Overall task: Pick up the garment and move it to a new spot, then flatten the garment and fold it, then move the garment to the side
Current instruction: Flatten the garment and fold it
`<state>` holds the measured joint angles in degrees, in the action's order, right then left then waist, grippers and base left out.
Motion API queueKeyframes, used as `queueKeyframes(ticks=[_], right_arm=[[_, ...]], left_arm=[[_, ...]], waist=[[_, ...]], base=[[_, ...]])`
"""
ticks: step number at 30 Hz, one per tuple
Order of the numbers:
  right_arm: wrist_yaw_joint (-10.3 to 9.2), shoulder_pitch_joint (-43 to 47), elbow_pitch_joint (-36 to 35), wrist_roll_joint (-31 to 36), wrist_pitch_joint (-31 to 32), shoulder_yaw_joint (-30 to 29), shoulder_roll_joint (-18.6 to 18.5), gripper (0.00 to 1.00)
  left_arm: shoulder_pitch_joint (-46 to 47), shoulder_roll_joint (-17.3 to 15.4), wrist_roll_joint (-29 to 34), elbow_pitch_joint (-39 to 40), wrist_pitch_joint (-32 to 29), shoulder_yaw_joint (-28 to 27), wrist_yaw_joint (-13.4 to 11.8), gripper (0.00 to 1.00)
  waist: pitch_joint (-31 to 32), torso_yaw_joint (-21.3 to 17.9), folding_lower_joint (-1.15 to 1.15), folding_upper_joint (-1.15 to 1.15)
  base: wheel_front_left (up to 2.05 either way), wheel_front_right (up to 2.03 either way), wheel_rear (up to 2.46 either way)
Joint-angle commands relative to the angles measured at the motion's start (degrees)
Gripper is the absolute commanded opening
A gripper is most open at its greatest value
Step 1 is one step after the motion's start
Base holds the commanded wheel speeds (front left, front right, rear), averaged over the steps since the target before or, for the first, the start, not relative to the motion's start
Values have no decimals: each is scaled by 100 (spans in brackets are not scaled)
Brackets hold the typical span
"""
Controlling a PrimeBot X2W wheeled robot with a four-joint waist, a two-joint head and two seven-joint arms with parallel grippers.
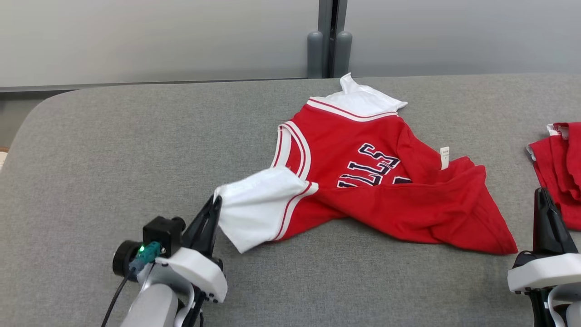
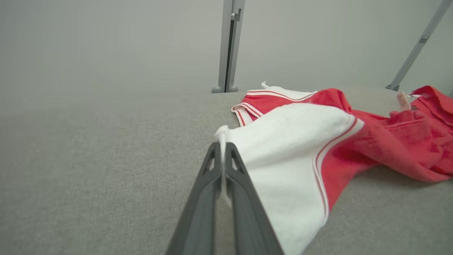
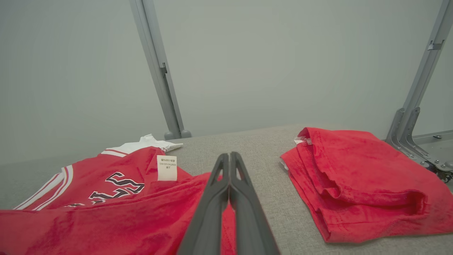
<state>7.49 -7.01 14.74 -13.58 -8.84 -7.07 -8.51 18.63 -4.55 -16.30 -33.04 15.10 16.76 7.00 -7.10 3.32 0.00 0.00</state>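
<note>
Jersey on table centre, second garment to its right, posts behind

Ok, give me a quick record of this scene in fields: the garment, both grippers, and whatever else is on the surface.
garment: red jersey, crumpled, lettering partly hidden by folds
left gripper: shut on the corner of the white sleeve
right gripper: shut, holding nothing, beside the jersey's hem
other item: folded red cloth at the right edge of the head view
care label: white, showing
surface: grey padded table
</note>
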Motion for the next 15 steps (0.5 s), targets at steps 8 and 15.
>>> queueKeyframes(ticks=[8, 15], right_arm=[[0, 174, 93, 140, -162, 10, -10, 100], [0, 269, 54, 156, -286, 62, -72, 100]], left_arm=[[-362, 34, -132, -15, 8, -268, -263, 100], [-879, 133, -194, 1003, 4, -765, -428, 100]], waist=[[235, 210, 0, 0], [285, 249, 0, 0]], base=[[0, 0, 0], [0, 0, 0]])
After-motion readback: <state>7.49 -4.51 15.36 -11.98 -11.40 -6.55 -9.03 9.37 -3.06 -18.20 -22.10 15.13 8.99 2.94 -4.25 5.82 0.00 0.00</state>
